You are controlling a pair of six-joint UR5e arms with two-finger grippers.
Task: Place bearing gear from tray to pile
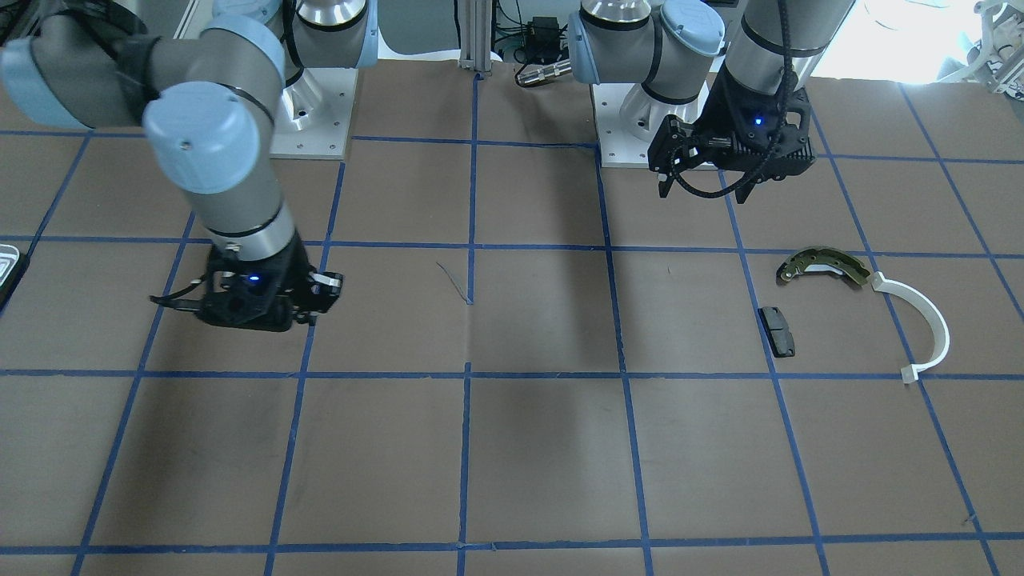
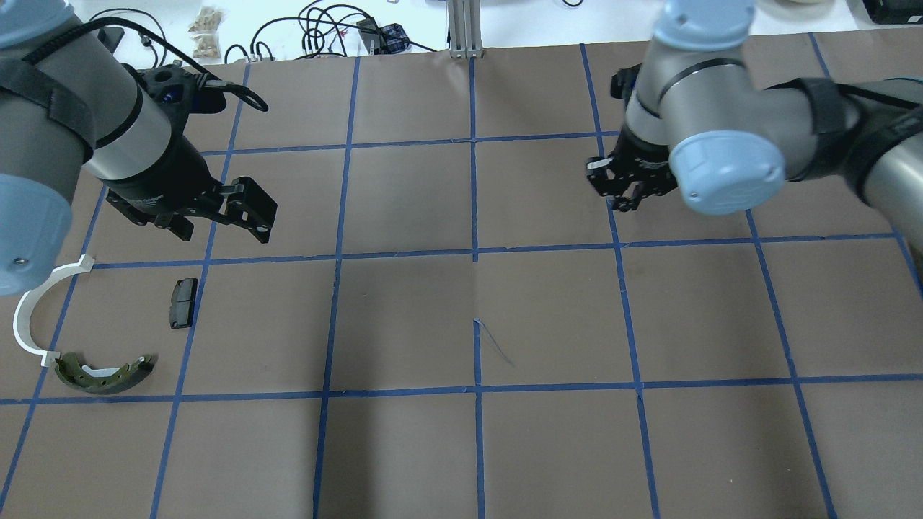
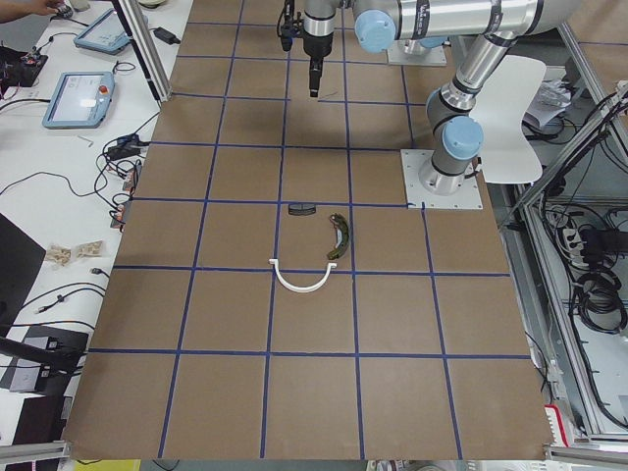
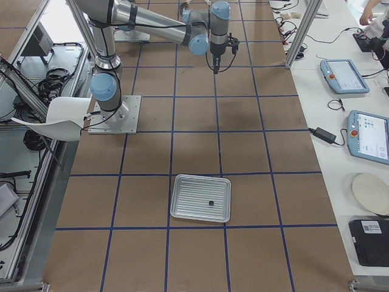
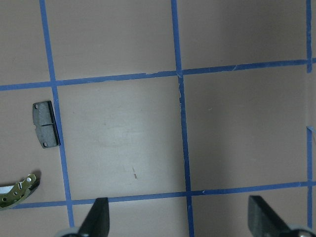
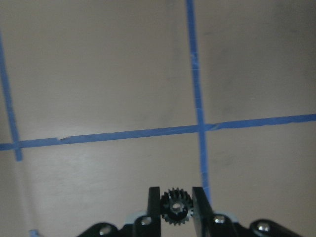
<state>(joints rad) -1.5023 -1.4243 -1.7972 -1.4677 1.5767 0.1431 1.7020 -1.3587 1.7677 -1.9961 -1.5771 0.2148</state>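
Note:
My right gripper [image 6: 174, 217] is shut on a small black bearing gear [image 6: 174, 206], held between its fingertips above bare brown table. It shows mid-table in the overhead view [image 2: 620, 191] and the front view [image 1: 320, 300]. The tray [image 4: 176, 198] lies far to the right of it; only its edge [image 1: 6, 268] shows in the front view. The pile lies at my left: a brass-and-grey brake shoe [image 2: 104, 373], a white plastic arc [image 2: 32, 310] and a black pad [image 2: 183, 303]. My left gripper [image 2: 249, 213] is open and empty, hovering just beyond the pad [image 5: 46, 124].
The table is brown paper with a blue tape grid. A small dark part [image 4: 210, 203] lies in the tray. Cables and small items [image 2: 332, 29] lie along the far edge. Tablets [image 4: 371, 134] sit on the side bench.

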